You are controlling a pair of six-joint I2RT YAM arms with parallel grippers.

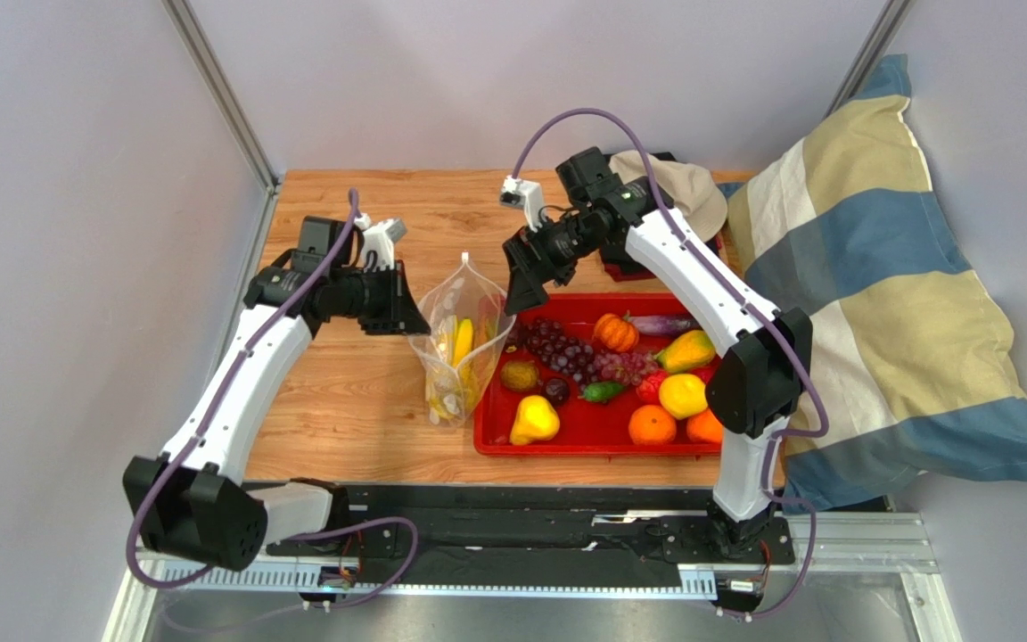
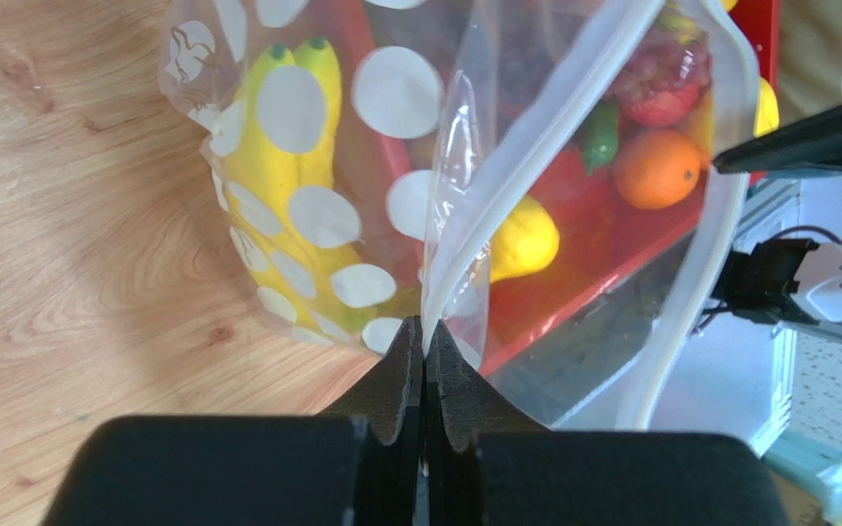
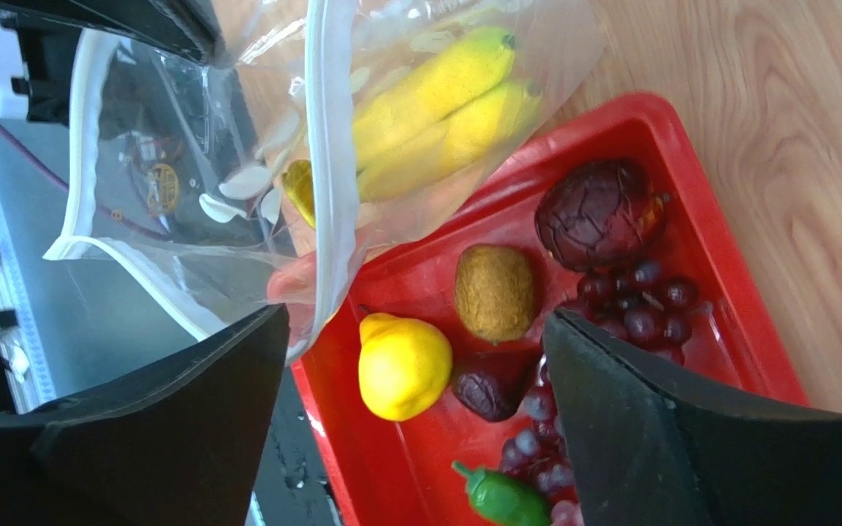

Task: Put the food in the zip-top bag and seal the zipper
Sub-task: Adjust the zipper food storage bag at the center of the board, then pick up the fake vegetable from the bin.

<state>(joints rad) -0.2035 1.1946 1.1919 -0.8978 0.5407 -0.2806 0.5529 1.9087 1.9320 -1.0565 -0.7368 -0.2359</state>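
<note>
The zip-top bag [image 1: 468,288] stood on the tabletop [image 1: 345,401] just left of the tray [image 1: 573,451], with the banana bunch [image 1: 461,339] inside it, other fruit [image 1: 652,425] in the tray, and a pillow [image 1: 881,268] to the right.

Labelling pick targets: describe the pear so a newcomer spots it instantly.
Find the red tray right of the dotted bag. The pear lies in its near-left corner. Unlike the round yellow fruit further right, it narrows to a neck.
</note>
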